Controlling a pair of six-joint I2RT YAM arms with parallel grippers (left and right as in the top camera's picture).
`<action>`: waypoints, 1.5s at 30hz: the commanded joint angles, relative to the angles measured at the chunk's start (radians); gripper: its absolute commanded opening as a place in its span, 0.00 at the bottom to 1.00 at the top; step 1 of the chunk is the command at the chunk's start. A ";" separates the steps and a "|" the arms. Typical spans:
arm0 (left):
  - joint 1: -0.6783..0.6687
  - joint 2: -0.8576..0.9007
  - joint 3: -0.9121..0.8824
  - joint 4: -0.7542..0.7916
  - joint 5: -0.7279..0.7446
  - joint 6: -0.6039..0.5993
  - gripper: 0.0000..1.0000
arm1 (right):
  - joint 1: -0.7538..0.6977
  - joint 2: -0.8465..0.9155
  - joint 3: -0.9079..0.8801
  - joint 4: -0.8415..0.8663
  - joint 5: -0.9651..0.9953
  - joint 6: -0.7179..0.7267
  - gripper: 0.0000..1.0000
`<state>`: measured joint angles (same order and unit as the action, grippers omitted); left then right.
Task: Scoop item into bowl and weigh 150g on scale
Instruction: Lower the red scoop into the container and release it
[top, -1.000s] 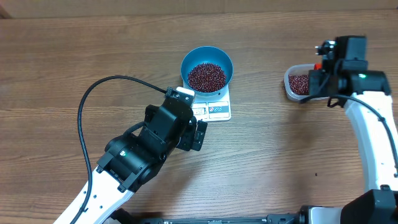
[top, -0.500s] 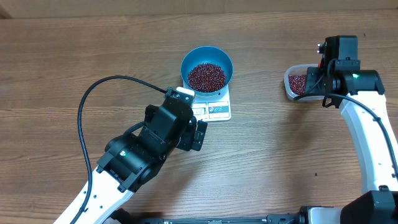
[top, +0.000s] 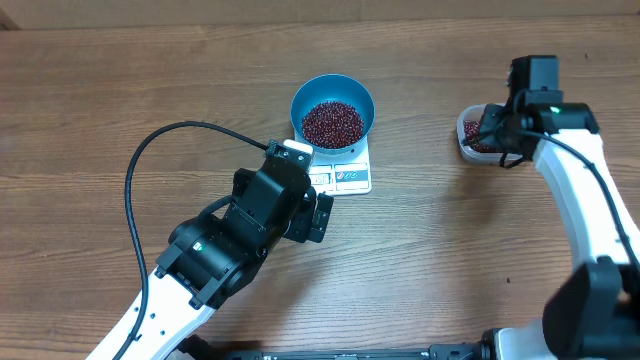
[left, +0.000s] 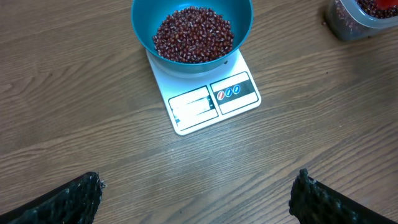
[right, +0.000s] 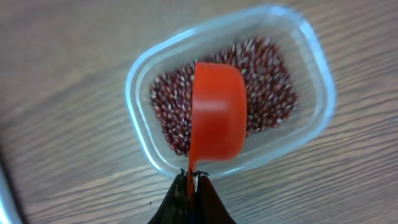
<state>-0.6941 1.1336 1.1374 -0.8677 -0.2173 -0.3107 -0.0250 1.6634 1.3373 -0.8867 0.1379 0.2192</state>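
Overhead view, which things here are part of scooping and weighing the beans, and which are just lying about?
Part of the job: beans; blue bowl; white scale under the bowl; clear tub holding more beans; red scoop, held in the shut right gripper.

Not in use: left gripper, open and empty, near the scale; black cable on its arm; wooden table.

Wooden table (top: 450, 250): scale (left: 214, 99), clear tub (right: 314, 124)

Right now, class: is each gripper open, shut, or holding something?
Left gripper: open, holding nothing.
Right gripper: shut on the red scoop, over the clear tub.
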 joint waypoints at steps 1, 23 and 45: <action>0.000 0.005 -0.002 0.004 0.005 0.019 1.00 | 0.000 0.077 0.003 0.012 -0.002 0.022 0.04; 0.000 0.005 -0.002 0.004 0.005 0.019 0.99 | -0.003 0.124 0.003 -0.001 -0.001 0.024 0.62; 0.000 0.005 -0.002 0.004 0.005 0.019 1.00 | -0.002 -0.018 0.003 -0.005 0.037 0.038 0.77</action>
<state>-0.6941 1.1336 1.1374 -0.8677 -0.2173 -0.3107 -0.0257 1.7332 1.3373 -0.8978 0.1745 0.2546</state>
